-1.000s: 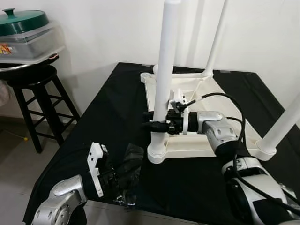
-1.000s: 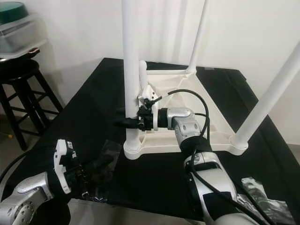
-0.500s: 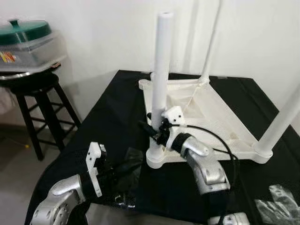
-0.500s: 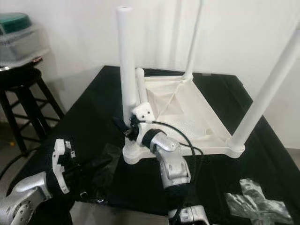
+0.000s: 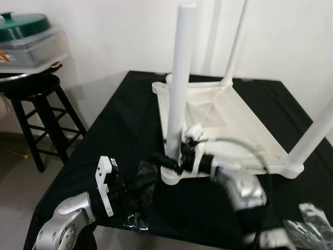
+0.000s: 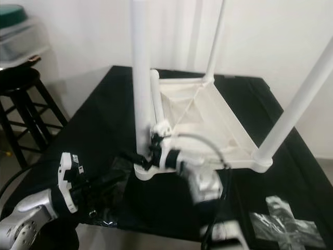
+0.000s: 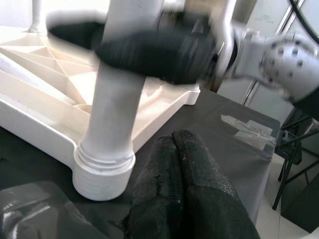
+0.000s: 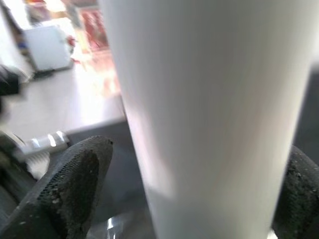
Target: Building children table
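Note:
The white children's table (image 5: 229, 125) lies upside down on the black-covered tabletop, its legs pointing up. My right gripper (image 5: 167, 161) is open around the near-left leg (image 5: 181, 78) just above its round socket (image 5: 174, 178). In the right wrist view the black fingers (image 8: 75, 184) sit on either side of that leg (image 8: 209, 109). My left gripper (image 5: 145, 182) rests low at the front left of the tabletop, short of the socket. Its fingers (image 7: 175, 149) are pressed together with nothing seen between them. It lies over a clear plastic bag (image 5: 136, 205).
A black stool (image 5: 36, 104) carrying a clear container with a green lid (image 5: 26, 31) stands at the left, beside the table. Crumpled plastic wrap (image 5: 312, 221) lies at the front right. Two more legs (image 5: 237, 41) (image 5: 317, 135) rise at the back and right. A white wall is behind.
The camera has shifted. My right gripper has slid down the near-left leg toward its socket, and the arm is blurred. The left gripper has hardly moved.

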You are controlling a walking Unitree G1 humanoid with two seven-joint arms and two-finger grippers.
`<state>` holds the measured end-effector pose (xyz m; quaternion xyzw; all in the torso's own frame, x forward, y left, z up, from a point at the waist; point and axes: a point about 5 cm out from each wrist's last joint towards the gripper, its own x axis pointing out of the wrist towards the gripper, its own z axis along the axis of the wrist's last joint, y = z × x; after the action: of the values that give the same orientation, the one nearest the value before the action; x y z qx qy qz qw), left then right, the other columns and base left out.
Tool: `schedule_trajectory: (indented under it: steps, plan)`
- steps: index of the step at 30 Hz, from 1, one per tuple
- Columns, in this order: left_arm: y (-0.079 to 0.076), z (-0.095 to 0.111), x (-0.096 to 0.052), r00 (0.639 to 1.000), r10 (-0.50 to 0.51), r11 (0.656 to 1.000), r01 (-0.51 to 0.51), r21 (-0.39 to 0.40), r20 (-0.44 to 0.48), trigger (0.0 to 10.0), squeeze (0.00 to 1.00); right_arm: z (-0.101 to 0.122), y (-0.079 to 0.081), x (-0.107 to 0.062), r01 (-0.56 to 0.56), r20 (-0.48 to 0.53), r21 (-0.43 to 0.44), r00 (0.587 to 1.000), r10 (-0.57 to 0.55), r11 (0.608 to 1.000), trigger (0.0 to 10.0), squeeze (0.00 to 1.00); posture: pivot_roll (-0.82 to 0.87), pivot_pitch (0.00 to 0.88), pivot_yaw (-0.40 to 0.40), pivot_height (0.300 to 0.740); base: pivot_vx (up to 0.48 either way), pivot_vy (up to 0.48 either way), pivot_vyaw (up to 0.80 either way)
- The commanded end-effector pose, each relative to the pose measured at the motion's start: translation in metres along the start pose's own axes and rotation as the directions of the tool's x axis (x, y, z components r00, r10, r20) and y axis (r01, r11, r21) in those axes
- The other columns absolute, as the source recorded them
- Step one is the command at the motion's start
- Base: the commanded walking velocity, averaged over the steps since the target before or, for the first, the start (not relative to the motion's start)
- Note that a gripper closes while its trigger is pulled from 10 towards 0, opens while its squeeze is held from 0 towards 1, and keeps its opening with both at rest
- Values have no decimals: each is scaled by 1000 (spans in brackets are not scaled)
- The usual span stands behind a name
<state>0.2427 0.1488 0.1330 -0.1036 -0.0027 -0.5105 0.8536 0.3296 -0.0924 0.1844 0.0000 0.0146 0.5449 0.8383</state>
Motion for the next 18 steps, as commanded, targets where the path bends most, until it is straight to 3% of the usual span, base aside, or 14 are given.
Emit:
schedule_trajectory:
  steps: [1, 2, 3, 4, 5, 8, 9, 10, 11, 12, 18]
  plan:
    - [0, -4, -1, 1000, 6, 1000, -6, -14, -13, 10000, 0, -3, -1, 1, -31, -5, -3, 999, 31, 1000, 10000, 1000, -56, 0, -45, 740, 0, 0, 0]
    - [0, -4, 0, 1000, 7, 1000, -7, -14, -12, 10000, 0, 4, -13, 2, -53, -30, -40, 998, 51, 998, 10000, 318, -48, 0, -50, 740, 0, 0, 0]
    - [0, -4, 0, 1000, 7, 1000, -7, -14, -12, 10000, 0, 4, -13, 2, -53, -30, -40, 998, 51, 998, 10000, 318, -48, 0, -50, 740, 0, 0, 0]
    - [0, -5, 0, 1000, 10, 1000, -10, -14, -10, 10000, 0, 12, -27, 2, -63, -49, -44, 997, 61, 997, 10000, 0, -38, 0, -56, 740, 0, 0, 0]
    - [0, -5, 1, 1000, 14, 1000, -15, -13, -8, 10000, 0, 17, -38, 2, -54, -75, -49, 996, 50, 997, 10000, 0, -30, 0, -60, 740, 0, 0, 0]
    - [0, -5, 1, 1000, 14, 1000, -15, -13, -8, 10000, 0, 17, -38, 2, -54, -75, -49, 996, 50, 997, 10000, 0, -30, 0, -60, 740, 0, 0, 0]
    - [0, -5, 1, 1000, 19, 1000, -19, -12, -7, 10000, 0, 19, -44, 2, -43, -95, -43, 995, 38, 998, 10000, 0, -30, 0, -60, 740, 0, 0, 0]
    - [0, -6, 1, 1000, 22, 1000, -22, -10, -7, 10000, 0, 19, -48, 2, -24, -106, -33, 994, 21, 999, 4863, 0, -24, 0, -62, 740, 0, 0, 0]
    - [0, -6, 1, 1000, 22, 1000, -22, -10, -7, 10000, 0, 19, -48, 2, -24, -106, -33, 994, 21, 999, 4863, 0, -24, 0, -62, 740, 0, 0, 0]
    - [0, -6, 1, 1000, 24, 1000, -24, -9, -8, 10000, 0, 20, -49, 2, -27, -100, -18, 995, 25, 999, 0, 0, -24, 0, -58, 740, 0, 0, 0]
    - [-1, -5, -1, 1000, 21, 1000, -21, -12, -11, 10000, 0, 21, -50, -3, -21, -53, 5, 998, 21, 1000, 0, 0, -33, 0, -47, 740, 0, 0, 0]
